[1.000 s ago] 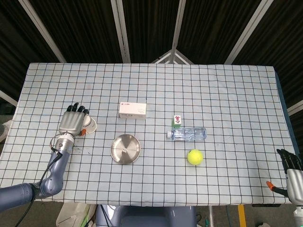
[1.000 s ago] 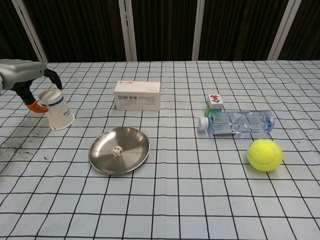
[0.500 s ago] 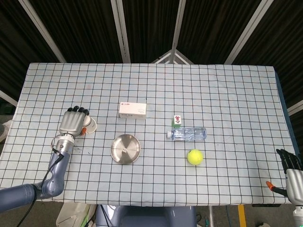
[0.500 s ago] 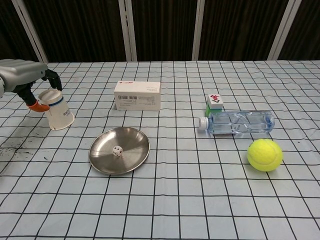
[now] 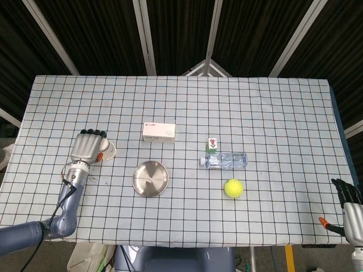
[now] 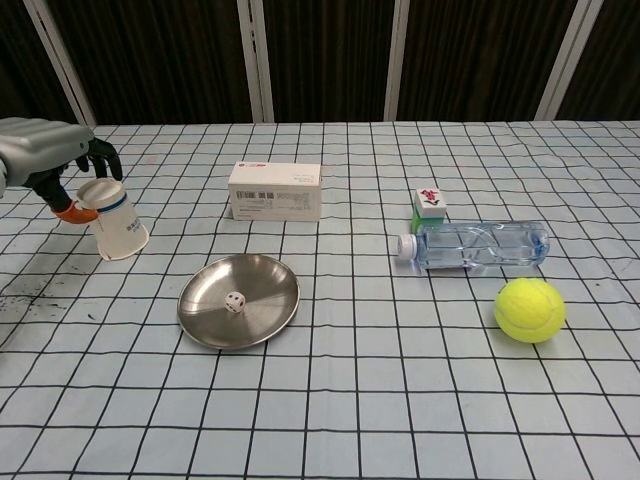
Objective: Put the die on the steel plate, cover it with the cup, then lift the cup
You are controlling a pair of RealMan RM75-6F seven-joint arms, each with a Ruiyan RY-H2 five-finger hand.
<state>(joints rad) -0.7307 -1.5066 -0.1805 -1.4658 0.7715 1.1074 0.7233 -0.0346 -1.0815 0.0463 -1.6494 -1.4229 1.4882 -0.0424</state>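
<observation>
my left robot hand [image 6: 45, 160] is at the near-left part of the tabletop [image 6: 400, 400], fingers curled over the upturned base of the cup [image 6: 113, 219], with the orange thumb tip against its side. the cup is upside down and tilted, its rim on the cloth, so i have hold of it from above. in the head view the same left robot hand [image 5: 87, 147] leaves most of the cup [image 5: 108, 150] in view, to the right of the hand.

just to the right of the cup and nearer to me sits the steel plate [image 6: 205, 320], apart from the cup. the die [image 6: 234, 301] lies inside the plate, close to its middle, white with dark pips.

behind the plate is a white box [image 6: 275, 191]. further right a small mahjong tile [image 6: 430, 202] stands just behind a clear plastic bottle [image 6: 475, 246] lying on its side, and a yellow tennis ball [image 6: 529, 309] rests near the bottle's front.

my right robot hand [image 5: 349, 207] is off the tabletop's right edge in the head view, fingers loosely spread, holding nothing.
</observation>
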